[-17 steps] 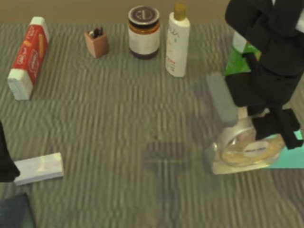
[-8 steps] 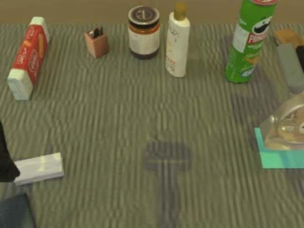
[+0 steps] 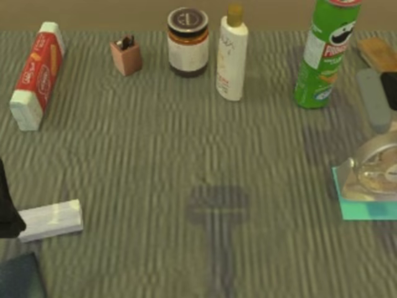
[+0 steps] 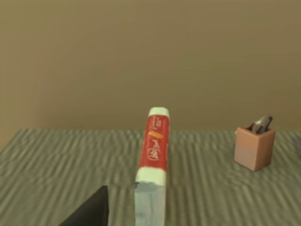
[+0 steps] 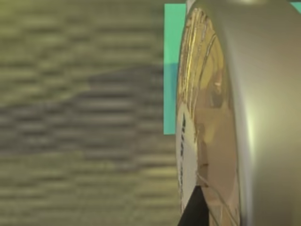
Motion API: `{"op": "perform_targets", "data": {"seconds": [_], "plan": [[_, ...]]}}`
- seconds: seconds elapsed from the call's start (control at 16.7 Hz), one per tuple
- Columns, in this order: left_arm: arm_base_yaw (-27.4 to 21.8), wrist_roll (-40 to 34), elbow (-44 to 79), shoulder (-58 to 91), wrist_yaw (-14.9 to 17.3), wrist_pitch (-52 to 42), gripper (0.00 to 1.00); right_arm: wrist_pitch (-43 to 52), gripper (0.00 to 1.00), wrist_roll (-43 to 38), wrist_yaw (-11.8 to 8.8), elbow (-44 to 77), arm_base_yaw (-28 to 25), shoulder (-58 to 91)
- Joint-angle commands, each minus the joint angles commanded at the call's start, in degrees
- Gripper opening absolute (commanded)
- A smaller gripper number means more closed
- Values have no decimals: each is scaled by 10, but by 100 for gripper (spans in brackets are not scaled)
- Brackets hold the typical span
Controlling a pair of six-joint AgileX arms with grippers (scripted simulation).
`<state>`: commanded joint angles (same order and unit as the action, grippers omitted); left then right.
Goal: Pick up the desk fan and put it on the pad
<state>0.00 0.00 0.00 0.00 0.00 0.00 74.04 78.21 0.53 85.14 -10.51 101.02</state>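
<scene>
1. Top view, right edge of the frame: the desk fan (image 3: 375, 167) is held just above the pad (image 3: 356, 208), its base over the pad's upper part, with the green sheet showing below and to its left.
2. At the right edge, just above the fan, a dark piece of the right arm (image 3: 391, 90) shows; its gripper is out of that view.
3. Right wrist view fills up with the fan's (image 5: 225, 117) shiny rim seen very close, with a strip of the pad (image 5: 173, 70) beside it. A dark finger tip (image 5: 194, 209) pokes in at the lower edge.
4. At the left edge, lower half, the left arm (image 3: 7, 208) sits parked beside a white block (image 3: 51, 220).
5. Along the top of the frame: a red and white box (image 3: 37, 74), a small brown holder (image 3: 126, 56), a jar (image 3: 187, 41), a white bottle (image 3: 232, 56) and a green can (image 3: 325, 53).
</scene>
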Motion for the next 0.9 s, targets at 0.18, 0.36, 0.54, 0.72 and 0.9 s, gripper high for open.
{"op": "perform_targets", "data": {"seconds": [0.18, 0.36, 0.54, 0.72, 0.9], "plan": [[0, 0, 0, 0, 0, 0, 100, -26, 0, 1, 0, -22, 1, 2], [0, 0, 0, 0, 0, 0, 100, -26, 0, 1, 0, -22, 1, 2], [0, 0, 0, 0, 0, 0, 100, -26, 23, 1, 0, -22, 1, 2], [0, 0, 0, 0, 0, 0, 100, -26, 45, 1, 0, -22, 1, 2], [0, 0, 0, 0, 0, 0, 100, -26, 68, 1, 0, -22, 1, 2]]}}
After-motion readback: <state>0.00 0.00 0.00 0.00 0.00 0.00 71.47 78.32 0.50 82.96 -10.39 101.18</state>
